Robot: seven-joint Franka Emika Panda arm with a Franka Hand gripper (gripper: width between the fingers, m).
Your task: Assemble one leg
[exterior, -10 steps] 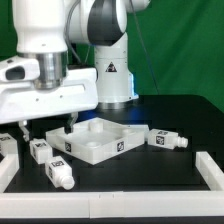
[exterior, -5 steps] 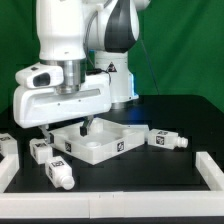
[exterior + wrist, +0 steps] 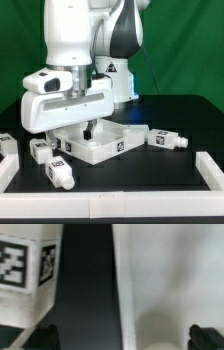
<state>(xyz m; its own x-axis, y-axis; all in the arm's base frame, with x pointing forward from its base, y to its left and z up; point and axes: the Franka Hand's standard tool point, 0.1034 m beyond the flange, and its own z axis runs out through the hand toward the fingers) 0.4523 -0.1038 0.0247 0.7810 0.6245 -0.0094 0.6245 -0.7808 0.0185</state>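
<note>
Several short white legs with square tags lie on the black table. One leg [image 3: 167, 140] lies at the exterior view's right. Two more legs [image 3: 42, 151] [image 3: 60, 174] lie at the exterior view's left. My gripper [image 3: 88, 130] hangs over the near left part of the large white recessed panel [image 3: 112, 140]. It is open and empty, touching no leg. In the wrist view my gripper [image 3: 125, 339] shows two dark fingertips [image 3: 45, 336] wide apart. Between them are a black strip and a white surface [image 3: 170, 280].
A low white border runs along the table's front [image 3: 100, 196] and sides [image 3: 212, 170]. The arm's base [image 3: 115, 75] stands behind the panel. Another tagged white piece [image 3: 135, 117] lies at the exterior view's far left edge. A tagged white face [image 3: 18, 263] shows in the wrist view.
The arm has swung toward the exterior view's right, carrying the open gripper from the panel's left side to over the panel. The parts on the table have not moved.
</note>
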